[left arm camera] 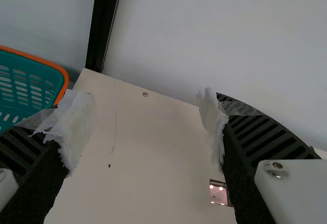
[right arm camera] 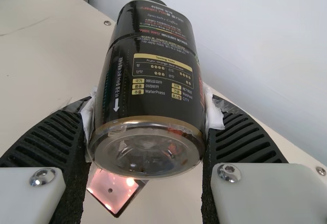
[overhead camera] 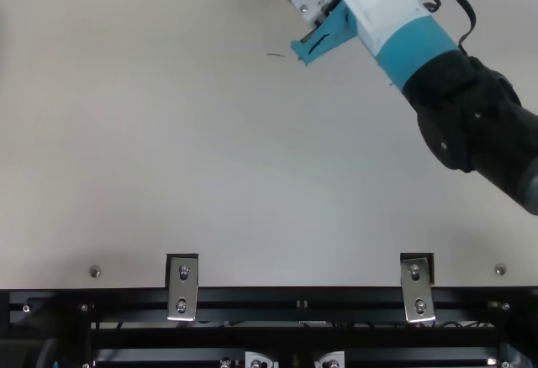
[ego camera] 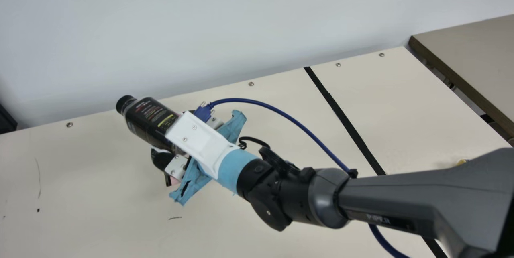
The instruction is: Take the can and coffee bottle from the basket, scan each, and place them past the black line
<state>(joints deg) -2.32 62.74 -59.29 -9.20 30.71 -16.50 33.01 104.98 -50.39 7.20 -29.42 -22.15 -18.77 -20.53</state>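
Note:
In the main view my right gripper is shut on the black coffee bottle, which is tilted with its cap toward the upper left. The right wrist view has the bottle squeezed between both pads of the right gripper, base toward the camera. A small pink-lit square lies beyond the base. My left gripper stands open and holds nothing in the left wrist view, where the teal basket with orange rim stands. The black line crosses the table at the right.
Past the black line, a small yellow object peeks out behind my right forearm; what it is I cannot tell. A blue cable arcs over the table. A pale wall runs behind, with another table at far right.

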